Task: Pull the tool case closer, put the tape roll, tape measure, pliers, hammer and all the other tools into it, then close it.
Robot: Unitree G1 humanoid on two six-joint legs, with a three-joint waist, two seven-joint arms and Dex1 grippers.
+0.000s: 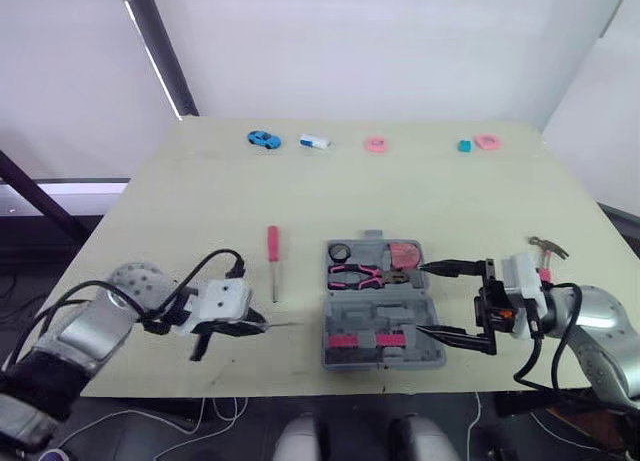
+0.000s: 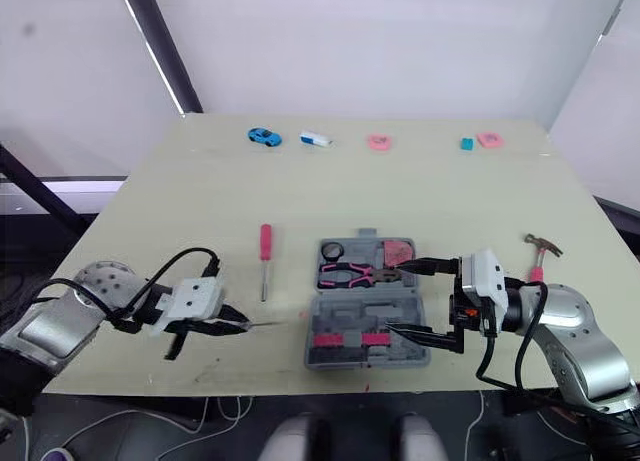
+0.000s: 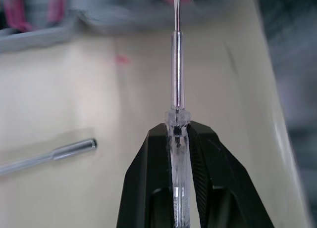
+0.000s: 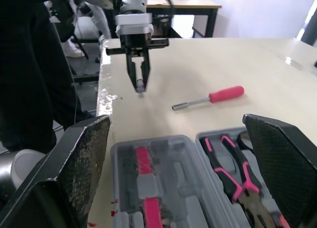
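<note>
The grey tool case [image 1: 375, 311] lies open near the table's front edge, its hinge across the middle. Pink-handled pliers [image 1: 360, 274], a black tape roll [image 1: 340, 251] and a pink tape measure [image 1: 403, 253] lie in its far half. My right gripper [image 1: 445, 299] stands wide open at the case's right edge, one finger by each half. My left gripper [image 1: 235, 326] is shut on a clear-handled screwdriver [image 3: 177, 69] whose thin shaft points toward the case's left side. A red-handled driver [image 1: 272, 261] lies on the table left of the case. The hammer [image 1: 545, 249] lies beyond my right gripper.
Small items line the table's far edge: a blue toy car [image 1: 264, 139], a white and blue piece [image 1: 314, 141], a pink piece [image 1: 375, 144], a teal block [image 1: 464, 146] and another pink piece [image 1: 487, 141]. The table's front edge runs just below the case.
</note>
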